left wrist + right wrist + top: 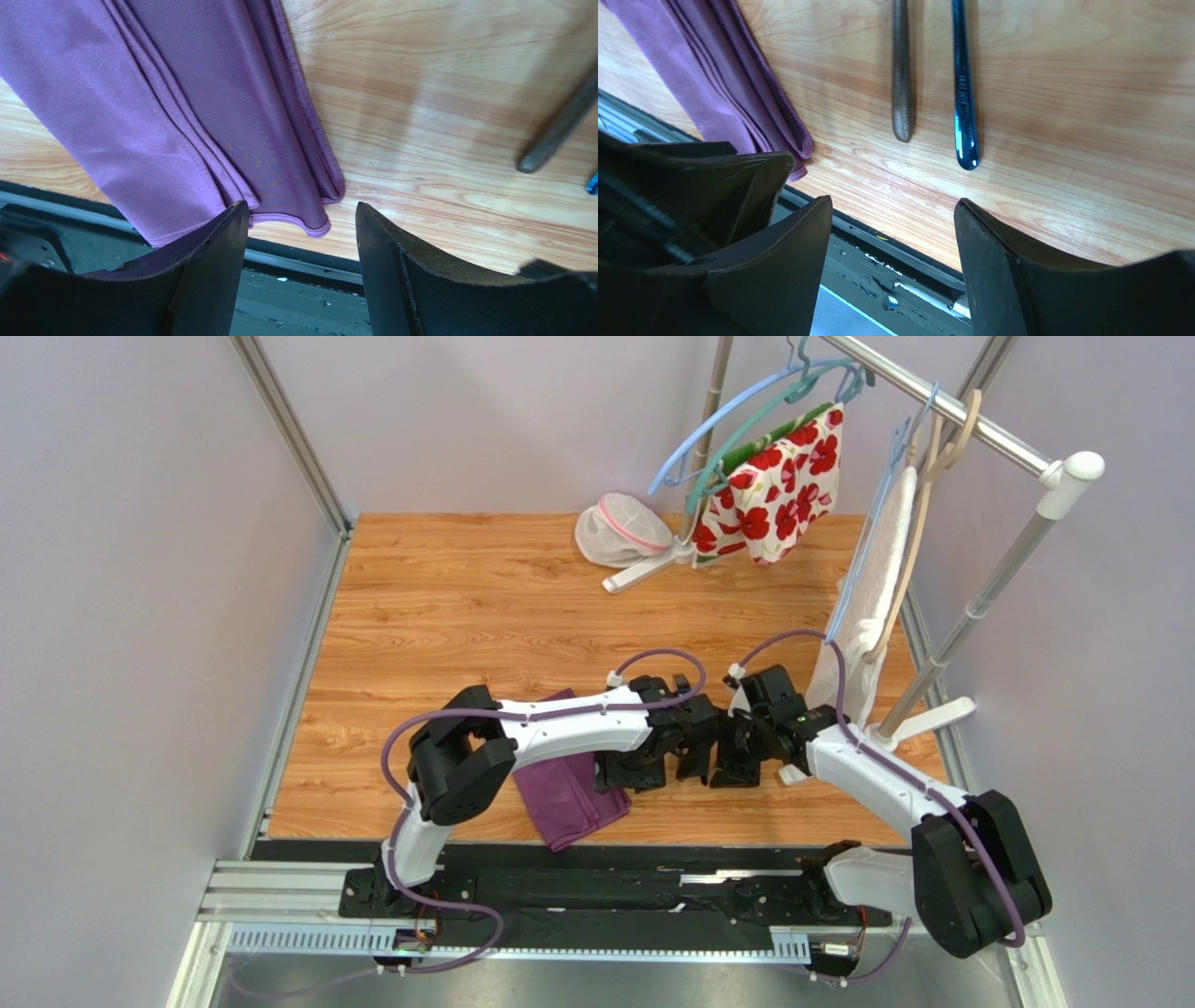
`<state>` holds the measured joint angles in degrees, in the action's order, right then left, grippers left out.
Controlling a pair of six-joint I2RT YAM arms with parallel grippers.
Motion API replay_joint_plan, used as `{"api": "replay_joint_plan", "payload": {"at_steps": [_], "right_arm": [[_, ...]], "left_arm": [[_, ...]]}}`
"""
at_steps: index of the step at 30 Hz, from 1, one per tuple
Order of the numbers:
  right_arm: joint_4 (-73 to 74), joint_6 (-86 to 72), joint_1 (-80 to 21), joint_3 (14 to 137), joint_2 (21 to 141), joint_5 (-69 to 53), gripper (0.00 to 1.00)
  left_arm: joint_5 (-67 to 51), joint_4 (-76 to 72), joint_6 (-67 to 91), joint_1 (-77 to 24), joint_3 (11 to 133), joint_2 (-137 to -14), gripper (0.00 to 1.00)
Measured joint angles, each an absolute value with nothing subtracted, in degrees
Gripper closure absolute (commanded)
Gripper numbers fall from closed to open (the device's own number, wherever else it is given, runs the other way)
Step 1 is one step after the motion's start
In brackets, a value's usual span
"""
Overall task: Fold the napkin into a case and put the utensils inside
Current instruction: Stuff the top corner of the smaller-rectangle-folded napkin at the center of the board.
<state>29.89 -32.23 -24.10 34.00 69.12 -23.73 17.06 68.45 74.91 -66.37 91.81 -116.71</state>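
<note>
The dark purple napkin (568, 791) lies folded into a narrow layered strip at the table's near edge, its lower end close above my left gripper (302, 217) in the left wrist view. That gripper is open and holds nothing, its left finger (210, 266) next to the napkin (210, 105). Two slim utensils lie side by side on the wood, one dark grey (901, 77) and one shiny blue (962, 84), just right of the napkin (731, 77). My right gripper (892, 210) is open and empty below their handle ends. From above, both grippers (673, 756) (732, 756) hide the utensils.
A clothes rack (982, 602) stands at the back right with hangers, a white cloth with red flowers (769, 490) and a white towel (873, 602). A white mesh pouch (617, 529) lies at the back. The black rail (631, 875) borders the near edge.
</note>
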Motion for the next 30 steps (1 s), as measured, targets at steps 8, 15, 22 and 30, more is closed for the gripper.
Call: {"api": "replay_joint_plan", "payload": {"at_steps": [8,15,22,30], "right_arm": [[28.36,-30.72,-22.90,32.82,69.01,-26.20,0.32],[27.92,-30.02,-22.24,32.14,69.80,-27.14,0.33],[27.18,-29.67,-22.26,33.41,73.71,-28.58,0.30],[24.49,-30.41,-24.75,42.19,76.90,-29.17,0.27]], "left_arm": [[15.90,68.42,74.72,-64.73,91.98,-121.51,0.37],[15.42,66.92,74.00,-63.57,92.58,-122.08,0.74],[13.78,60.16,70.72,-63.22,84.84,-116.75,0.97],[11.73,51.44,63.86,-63.22,71.31,-100.53,1.00]]}}
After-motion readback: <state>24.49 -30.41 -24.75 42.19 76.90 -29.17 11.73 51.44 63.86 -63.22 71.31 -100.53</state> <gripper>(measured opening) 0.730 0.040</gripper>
